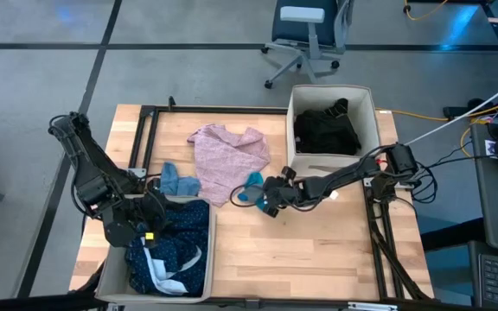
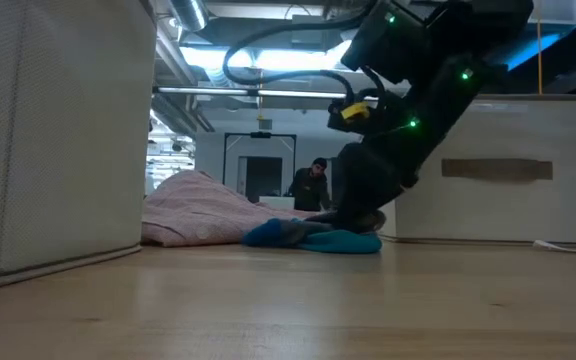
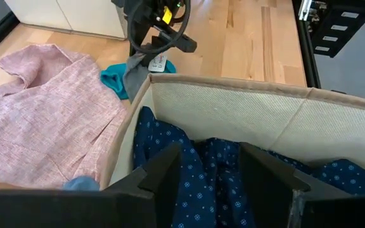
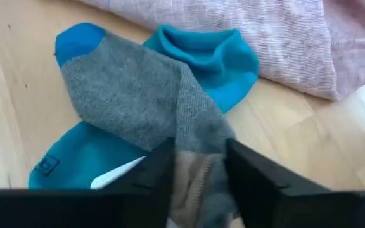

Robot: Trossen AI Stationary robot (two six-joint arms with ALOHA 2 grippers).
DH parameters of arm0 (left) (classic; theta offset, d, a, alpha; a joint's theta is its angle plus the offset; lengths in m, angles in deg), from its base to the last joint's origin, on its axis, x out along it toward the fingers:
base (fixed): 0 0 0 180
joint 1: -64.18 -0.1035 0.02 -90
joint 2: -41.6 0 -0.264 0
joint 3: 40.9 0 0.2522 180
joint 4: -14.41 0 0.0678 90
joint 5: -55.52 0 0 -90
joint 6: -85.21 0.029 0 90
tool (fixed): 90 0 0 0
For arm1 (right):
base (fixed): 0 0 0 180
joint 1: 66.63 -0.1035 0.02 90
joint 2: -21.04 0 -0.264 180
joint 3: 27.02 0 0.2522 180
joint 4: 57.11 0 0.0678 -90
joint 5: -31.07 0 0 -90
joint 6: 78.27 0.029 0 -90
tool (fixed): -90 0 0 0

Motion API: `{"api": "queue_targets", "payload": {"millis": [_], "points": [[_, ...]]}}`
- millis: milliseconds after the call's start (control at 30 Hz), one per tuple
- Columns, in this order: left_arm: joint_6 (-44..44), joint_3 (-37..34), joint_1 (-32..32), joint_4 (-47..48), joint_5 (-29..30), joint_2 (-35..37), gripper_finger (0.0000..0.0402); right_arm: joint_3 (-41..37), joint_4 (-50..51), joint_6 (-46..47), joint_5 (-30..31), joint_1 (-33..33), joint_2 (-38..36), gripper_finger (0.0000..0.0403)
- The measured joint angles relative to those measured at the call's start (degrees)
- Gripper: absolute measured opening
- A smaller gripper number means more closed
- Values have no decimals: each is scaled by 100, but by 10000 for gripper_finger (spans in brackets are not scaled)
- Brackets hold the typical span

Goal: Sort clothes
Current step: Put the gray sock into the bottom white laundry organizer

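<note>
A teal and grey sock pair (image 1: pixel 251 186) lies on the table's middle, beside a pink patterned top (image 1: pixel 227 155) spread flat. My right gripper (image 1: pixel 271 197) is closing on the sock (image 4: pixel 138 95); it also shows in the low view (image 2: pixel 363 215). A small blue item (image 1: pixel 178 181) lies left of the top. My left gripper (image 1: pixel 152 223) is open over a blue dotted cloth (image 3: pixel 214 164) inside the near-left beige bin (image 1: pixel 213 250), and I cannot tell whether it touches the cloth. Black pieces (image 1: pixel 325 130) lie in the far-right bin (image 1: pixel 290 121). My right gripper has the sock's grey part (image 4: pixel 198 149) between its two fingers. The fingers come slanting down from the table's right side. The rest of the sock pair lies slack on the table, its teal cuff (image 4: pixel 211 57) beside the pink top.
The near-left bin's wall (image 3: pixel 233 107) stands between my left gripper and the socks. A white cloth (image 1: pixel 167 281) lies in that bin too. Bare wood (image 1: pixel 301 259) lies at the near middle. An office chair (image 1: pixel 305 34) stands beyond the table, and a person (image 2: pixel 313 185) shows far off.
</note>
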Motion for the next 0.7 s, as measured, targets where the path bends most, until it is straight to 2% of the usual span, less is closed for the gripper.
{"api": "queue_targets", "payload": {"millis": [200, 267, 400, 600, 700], "points": [[76, 0, 0, 0, 95, -2, 147, 71, 20, -290, 88, -2, -7, 19], [100, 0, 0, 0, 175, -2, 147, 175, 126, -428, 85, -2, -53, 15], [222, 0, -80, -2, 362, -2, 147, 592, 601, -533, 162, -11, -271, 35], [555, 0, -441, -105, 426, -2, 147, 1288, 1090, -1124, 658, -271, -533, 9], [832, -2, -655, -304, 425, -2, 147, 1639, 1090, -1394, 778, -395, -557, 15]]}}
